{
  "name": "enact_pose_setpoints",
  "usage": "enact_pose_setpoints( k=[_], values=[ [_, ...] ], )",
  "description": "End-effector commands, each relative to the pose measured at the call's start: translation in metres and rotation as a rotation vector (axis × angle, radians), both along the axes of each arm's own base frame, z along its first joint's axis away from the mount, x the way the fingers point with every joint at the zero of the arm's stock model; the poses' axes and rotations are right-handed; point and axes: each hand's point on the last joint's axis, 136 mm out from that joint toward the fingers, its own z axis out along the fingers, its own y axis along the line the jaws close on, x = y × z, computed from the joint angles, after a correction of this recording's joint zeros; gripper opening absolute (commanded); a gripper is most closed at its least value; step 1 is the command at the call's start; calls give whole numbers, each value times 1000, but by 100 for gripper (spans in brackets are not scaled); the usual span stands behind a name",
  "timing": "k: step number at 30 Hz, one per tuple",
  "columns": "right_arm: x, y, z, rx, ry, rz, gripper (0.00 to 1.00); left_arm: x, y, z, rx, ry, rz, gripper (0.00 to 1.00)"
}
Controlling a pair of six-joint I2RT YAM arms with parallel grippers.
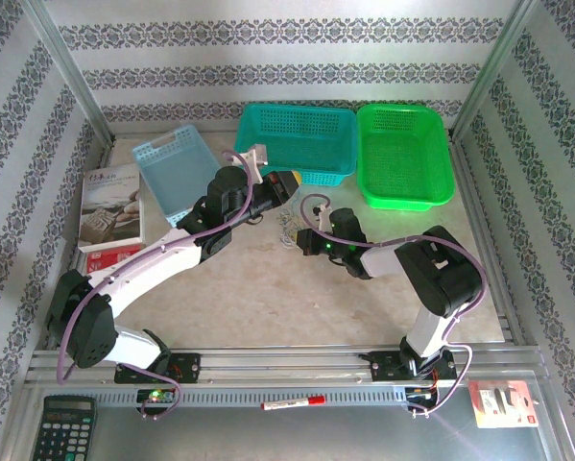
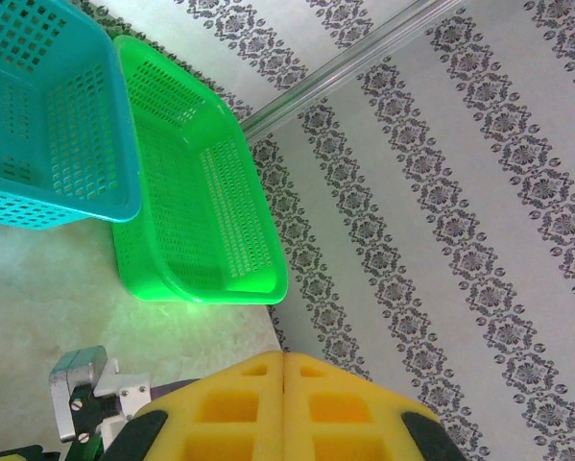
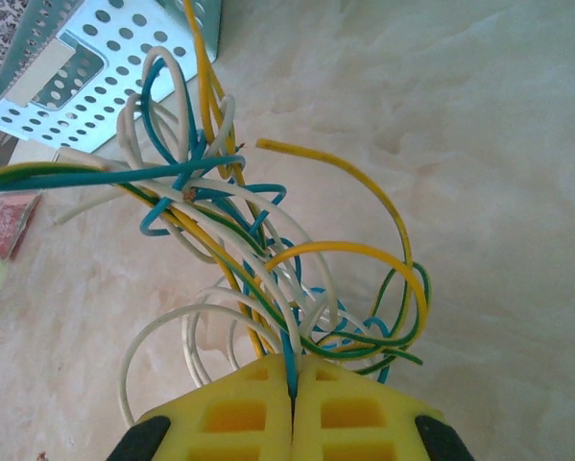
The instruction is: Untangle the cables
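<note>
The cables (image 3: pixel 268 250) form a loopy clump of thin blue, white, yellow and green-striped wires on the pale tabletop; from the top they are a small tangle (image 1: pixel 289 229) mid-table. My right gripper (image 3: pixel 292 370) is shut on a blue wire of the clump, its yellow fingers (image 3: pixel 354 403) pressed together around the strand. In the top view that gripper (image 1: pixel 304 240) sits right beside the tangle. My left gripper (image 2: pixel 284 360) is shut with nothing between its yellow fingers, facing the green basket and the wall. It hovers (image 1: pixel 283 182) behind the tangle, near the teal basket.
A teal basket (image 1: pixel 297 142) and a green basket (image 1: pixel 402 154) stand at the back. A light blue perforated tray (image 1: pixel 177 173) and a booklet (image 1: pixel 109 216) lie back left. Off the front edge are a calculator (image 1: pixel 64 427), a red marker (image 1: pixel 292 403) and a packet (image 1: pixel 503 403).
</note>
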Motion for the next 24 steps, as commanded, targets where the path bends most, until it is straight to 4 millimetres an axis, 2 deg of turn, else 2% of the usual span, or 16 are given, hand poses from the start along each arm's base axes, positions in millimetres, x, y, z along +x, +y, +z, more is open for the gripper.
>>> enact_pose_setpoints(
  k=[1, 12, 24],
  values=[
    [-6, 3, 10, 28, -25, 14, 0, -5, -7, 32, -47, -74, -22, 0],
    [-29, -16, 7, 35, 10, -37, 0, -2, 2, 83, -29, -166, -1, 0],
    [-44, -29, -13, 5, 51, -63, 0, -9, 16, 162, -32, -306, 5, 0]
  ],
)
